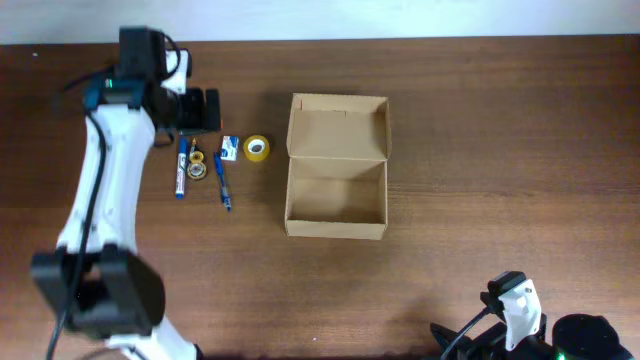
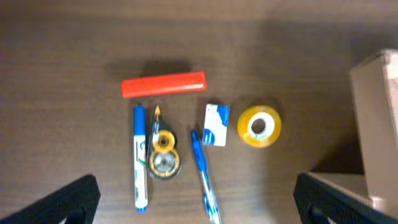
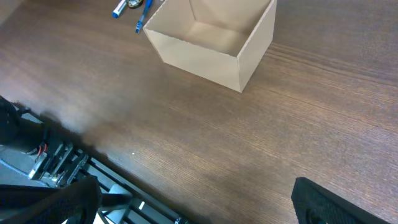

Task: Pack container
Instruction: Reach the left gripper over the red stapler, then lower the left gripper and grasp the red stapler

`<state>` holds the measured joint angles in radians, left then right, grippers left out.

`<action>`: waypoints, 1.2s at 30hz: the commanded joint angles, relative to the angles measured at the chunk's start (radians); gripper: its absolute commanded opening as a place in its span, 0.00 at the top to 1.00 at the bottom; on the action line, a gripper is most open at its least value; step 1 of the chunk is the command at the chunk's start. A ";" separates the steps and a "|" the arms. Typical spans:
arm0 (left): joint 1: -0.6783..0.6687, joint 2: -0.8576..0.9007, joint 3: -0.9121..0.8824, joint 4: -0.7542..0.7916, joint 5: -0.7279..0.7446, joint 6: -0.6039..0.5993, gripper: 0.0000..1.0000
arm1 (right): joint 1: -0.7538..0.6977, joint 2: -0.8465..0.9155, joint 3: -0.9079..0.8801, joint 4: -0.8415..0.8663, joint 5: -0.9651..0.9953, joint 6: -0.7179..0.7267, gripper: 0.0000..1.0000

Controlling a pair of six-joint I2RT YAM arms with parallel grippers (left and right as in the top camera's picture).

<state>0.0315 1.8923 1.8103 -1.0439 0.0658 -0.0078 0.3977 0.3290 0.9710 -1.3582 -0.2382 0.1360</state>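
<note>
Black fingertips [image 2: 68, 199] of the left gripper [image 2: 199, 208] filled the lower corners of its wrist view, the jaws spread wide and holding nothing, above a cluster of small items on the brown desk [image 1: 500, 150]. Under them lay a red marker [image 2: 163, 85] set crosswise. Near it, side by side, were a white marker with blue caps [image 2: 140, 163], a small yellow tape dispenser [image 2: 163, 154] just beside that marker, a blue pen [image 2: 202, 171], a little blue-and-white packet [image 2: 216, 124] and a yellow tape roll [image 2: 259, 125]. The container [image 1: 335, 229] sat near the middle of the desk, just right of the tape roll, open at the top with its flap lid folded back on the far side. The right gripper [image 3: 199, 205] was high above the near edge of the desk, well apart from the container, its jaws likewise spread wide and holding nothing
</note>
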 commanded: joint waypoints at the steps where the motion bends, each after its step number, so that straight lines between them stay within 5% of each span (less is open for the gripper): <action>1: 0.013 0.128 0.163 -0.073 0.028 -0.003 0.01 | -0.006 -0.002 0.000 0.003 -0.013 0.008 0.01; 17: 0.004 0.292 0.237 0.013 0.208 -0.010 0.01 | -0.006 -0.002 0.000 0.003 -0.013 0.007 0.01; 19: 0.004 0.292 0.237 0.039 0.180 -0.116 0.01 | -0.006 -0.002 0.000 0.002 -0.013 0.008 0.01; 22: 0.004 0.292 0.237 0.041 0.036 -0.434 0.01 | -0.006 -0.002 0.000 0.002 -0.013 0.008 0.01; 25: -0.001 0.299 0.237 0.042 0.034 -0.592 0.00 | -0.006 -0.002 0.000 0.003 -0.013 0.008 0.01; 31: -0.011 0.332 0.238 0.053 0.015 -0.815 0.00 | -0.006 -0.002 0.000 0.003 -0.013 0.008 0.01; 36: -0.011 0.417 0.319 0.017 0.015 -0.862 0.00 | -0.006 -0.002 0.000 0.003 -0.013 0.008 0.01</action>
<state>0.0216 2.2524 2.0689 -1.0092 0.0990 -0.7765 0.3977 0.3290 0.9710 -1.3582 -0.2386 0.1349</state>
